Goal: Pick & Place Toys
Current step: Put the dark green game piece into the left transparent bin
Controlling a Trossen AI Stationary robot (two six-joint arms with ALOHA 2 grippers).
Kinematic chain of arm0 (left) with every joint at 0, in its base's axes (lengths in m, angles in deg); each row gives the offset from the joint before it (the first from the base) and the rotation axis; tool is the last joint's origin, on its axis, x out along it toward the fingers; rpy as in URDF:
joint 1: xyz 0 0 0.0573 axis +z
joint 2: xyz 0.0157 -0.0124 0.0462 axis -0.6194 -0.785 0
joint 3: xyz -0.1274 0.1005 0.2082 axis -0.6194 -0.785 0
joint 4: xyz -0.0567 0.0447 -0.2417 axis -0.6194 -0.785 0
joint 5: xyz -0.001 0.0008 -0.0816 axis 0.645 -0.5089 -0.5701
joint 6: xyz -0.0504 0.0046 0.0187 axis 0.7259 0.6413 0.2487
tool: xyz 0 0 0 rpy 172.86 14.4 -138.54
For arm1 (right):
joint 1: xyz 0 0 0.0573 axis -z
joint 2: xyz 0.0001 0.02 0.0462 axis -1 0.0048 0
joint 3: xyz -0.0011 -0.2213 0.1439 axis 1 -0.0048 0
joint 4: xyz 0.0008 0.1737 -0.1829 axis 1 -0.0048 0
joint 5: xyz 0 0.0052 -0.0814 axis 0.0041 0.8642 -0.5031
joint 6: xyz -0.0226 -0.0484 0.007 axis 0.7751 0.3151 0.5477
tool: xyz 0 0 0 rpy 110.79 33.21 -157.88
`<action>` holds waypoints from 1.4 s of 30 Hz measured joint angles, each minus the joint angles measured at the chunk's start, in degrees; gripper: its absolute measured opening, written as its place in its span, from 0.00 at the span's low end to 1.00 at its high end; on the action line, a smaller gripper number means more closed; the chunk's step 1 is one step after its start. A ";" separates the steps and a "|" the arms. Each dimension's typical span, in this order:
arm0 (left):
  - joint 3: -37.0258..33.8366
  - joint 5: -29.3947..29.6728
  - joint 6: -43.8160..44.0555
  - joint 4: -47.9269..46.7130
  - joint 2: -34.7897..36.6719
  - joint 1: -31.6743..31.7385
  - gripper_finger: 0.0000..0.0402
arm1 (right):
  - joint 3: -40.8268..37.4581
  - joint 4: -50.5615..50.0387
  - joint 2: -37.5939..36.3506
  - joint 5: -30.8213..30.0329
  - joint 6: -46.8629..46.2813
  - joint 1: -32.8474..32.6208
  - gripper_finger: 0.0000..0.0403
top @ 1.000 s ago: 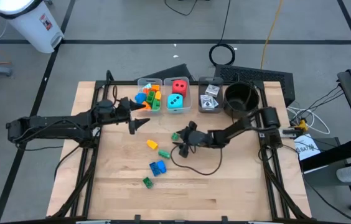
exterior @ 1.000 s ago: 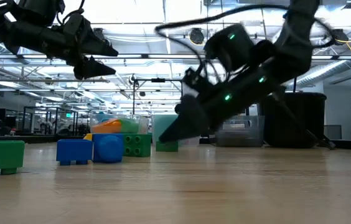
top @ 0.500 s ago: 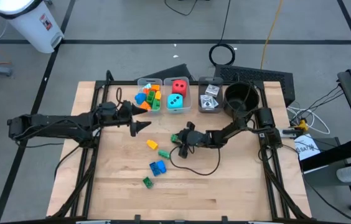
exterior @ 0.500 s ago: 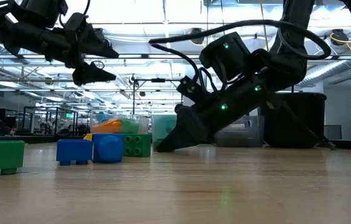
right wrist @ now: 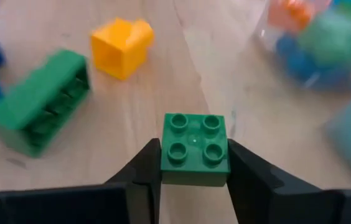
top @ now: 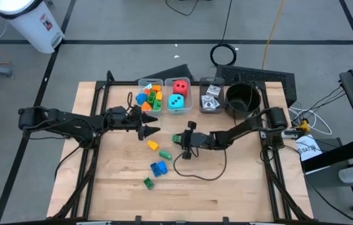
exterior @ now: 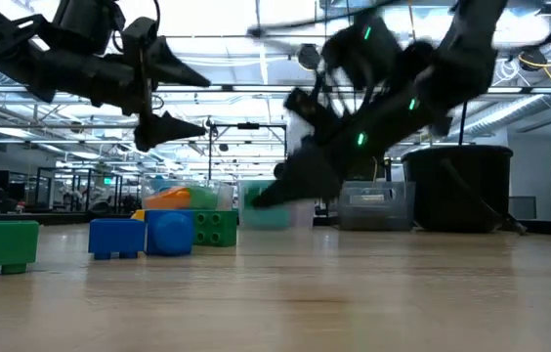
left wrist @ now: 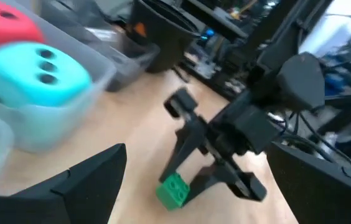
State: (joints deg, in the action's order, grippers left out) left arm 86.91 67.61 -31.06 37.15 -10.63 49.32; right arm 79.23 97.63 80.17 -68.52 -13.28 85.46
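Green brick (right wrist: 195, 149) sits clamped between the two fingers of my right tool (top: 183, 140), lifted just clear of the table (top: 239, 181) near its middle. Grip looks square across opposite side walls, studs facing the wrist camera. To do this well: hold the squeeze steady, raise before travelling, and carry over the brick bin (top: 151, 97) at the far edge. My left tool (top: 152, 125) hangs wide open and empty, just beside the bins.

You have a small green four-stud plastic brick (right wrist: 195, 149) between dark fingers (right wrist: 139, 174), a yellow plastic brick (right wrist: 121, 46), a long green plastic brick (right wrist: 38, 101), and red (top: 180, 87) and teal black-dotted foam dice (left wrist: 35, 78).
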 joint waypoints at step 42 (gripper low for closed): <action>26.93 -19.69 4.32 2.35 -34.74 -2.45 0.23 | 0.11 2.93 -10.08 -27.16 21.35 -12.55 0.34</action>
State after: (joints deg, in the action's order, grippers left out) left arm 113.84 47.92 -26.73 39.50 -45.37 46.88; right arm 79.34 100.56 70.09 -95.68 8.08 72.91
